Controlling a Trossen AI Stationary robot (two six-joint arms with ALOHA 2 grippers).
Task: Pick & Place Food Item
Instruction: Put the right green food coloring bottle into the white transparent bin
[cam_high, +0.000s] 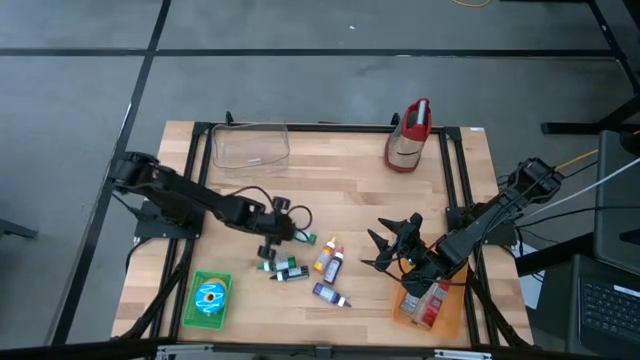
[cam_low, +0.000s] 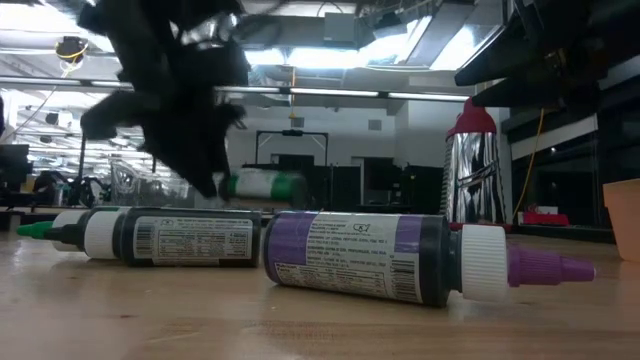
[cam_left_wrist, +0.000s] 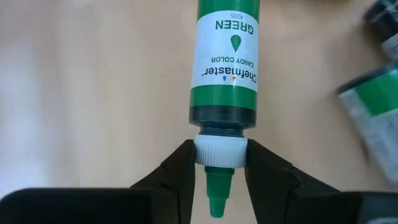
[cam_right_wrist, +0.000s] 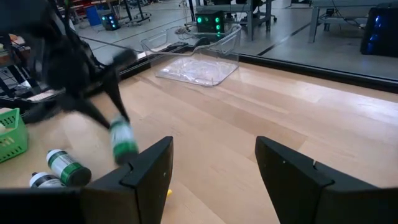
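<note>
I have the left gripper (cam_left_wrist: 216, 167) pinched on the white cap of the green candy color bottle (cam_left_wrist: 225, 62), fingers (cam_left_wrist: 177, 171) against both sides of the cap. In the low view the bottle hangs clear of the wooden table (cam_high: 350, 190), above the other food color bottles (cam_high: 325, 272) near the table's middle. My right gripper (cam_right_wrist: 214, 168) waits near the right edge, jaws spread wide, holding nothing.

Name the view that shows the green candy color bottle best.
Left wrist view: the green bottle fills it, label readable, left gripper jaws at its white collar. High view: tiny. Low view: partly hidden. Right wrist: blurred.
</note>
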